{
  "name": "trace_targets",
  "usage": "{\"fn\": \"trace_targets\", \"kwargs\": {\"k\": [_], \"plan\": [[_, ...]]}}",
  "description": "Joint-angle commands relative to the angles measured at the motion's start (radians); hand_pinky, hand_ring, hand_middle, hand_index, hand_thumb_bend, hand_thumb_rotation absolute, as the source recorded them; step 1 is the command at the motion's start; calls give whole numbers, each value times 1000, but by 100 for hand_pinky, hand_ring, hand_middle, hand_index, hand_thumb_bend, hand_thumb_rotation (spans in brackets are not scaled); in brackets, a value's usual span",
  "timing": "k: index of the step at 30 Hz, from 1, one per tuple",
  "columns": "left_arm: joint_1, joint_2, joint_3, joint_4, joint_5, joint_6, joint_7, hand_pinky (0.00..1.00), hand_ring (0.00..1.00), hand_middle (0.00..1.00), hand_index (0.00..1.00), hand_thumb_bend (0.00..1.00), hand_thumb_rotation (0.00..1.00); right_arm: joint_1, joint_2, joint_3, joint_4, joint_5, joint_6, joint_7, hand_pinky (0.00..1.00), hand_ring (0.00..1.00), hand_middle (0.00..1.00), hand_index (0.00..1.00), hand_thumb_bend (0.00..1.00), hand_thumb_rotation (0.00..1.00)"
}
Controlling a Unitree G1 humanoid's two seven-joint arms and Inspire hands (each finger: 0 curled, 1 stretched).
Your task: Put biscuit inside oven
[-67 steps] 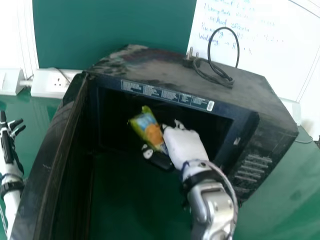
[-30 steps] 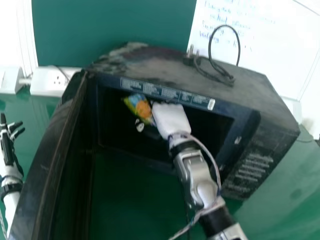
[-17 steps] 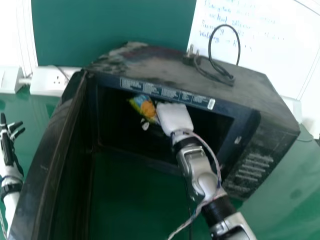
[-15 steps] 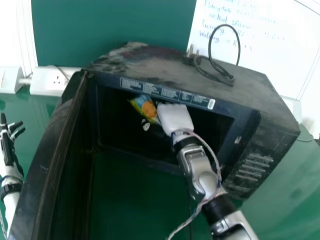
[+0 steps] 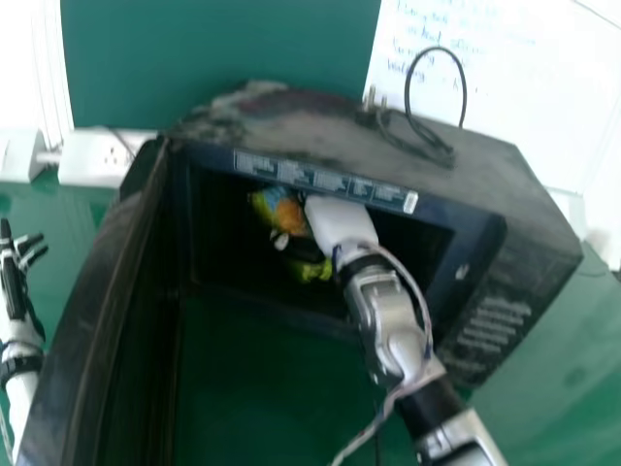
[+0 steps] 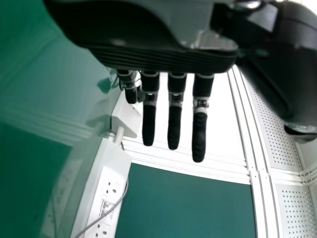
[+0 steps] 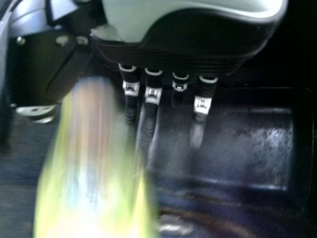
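The microwave oven (image 5: pixel 466 184) stands with its door (image 5: pixel 92 301) swung open. My right hand (image 5: pixel 335 221) is inside the cavity, its back up. Beside and below it show orange-blue (image 5: pixel 278 209) and yellow-green (image 5: pixel 315 270) parts of the biscuit packet, partly covered by the hand. In the right wrist view the packet (image 7: pixel 91 168) is a blurred streak near the thumb side, and the hand's fingers (image 7: pixel 153 99) are extended, not curled round it. My left hand (image 5: pixel 15 282) rests open outside the door, its straight fingers (image 6: pixel 174 116) in the left wrist view.
A power cord with its plug (image 5: pixel 427 146) lies on the oven's top. White socket boxes (image 5: pixel 97 160) stand behind the door on the left. The green table (image 5: pixel 539 388) extends to the right, with a whiteboard (image 5: pixel 524 87) behind.
My right hand has gone from the opening deeper into the oven with the packet. Its fingers are now straight, and a yellow-green part has appeared lower down. The left hand has stayed put.
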Motion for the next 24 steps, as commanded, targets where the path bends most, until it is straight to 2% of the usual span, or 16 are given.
{"fn": "trace_targets", "kwargs": {"k": [1, 6, 14, 19, 24], "plan": [[10, 2, 2, -5, -3, -3, -2, 70, 67, 69, 50, 50, 4, 38, -18, 3, -65, -4, 25, 54, 72, 83, 89, 90, 96, 71], [12, 3, 3, -6, -4, -4, -5, 70, 67, 70, 50, 50, 4, 79, -32, -2, -171, -14, 69, 163, 79, 90, 95, 96, 100, 83], [15, 1, 1, -13, 3, 0, -2, 70, 68, 70, 50, 50, 4, 149, -59, -24, -339, -18, 120, 310, 91, 97, 100, 100, 99, 91], [14, 0, 2, -11, -2, -9, -6, 70, 67, 69, 50, 50, 4, 205, -88, -46, -488, -21, 138, 425, 93, 98, 100, 100, 99, 94], [15, 2, -1, -7, 6, -16, -5, 70, 68, 70, 50, 50, 4, 273, -129, -72, -650, -48, 118, 507, 90, 98, 100, 100, 99, 97]]}}
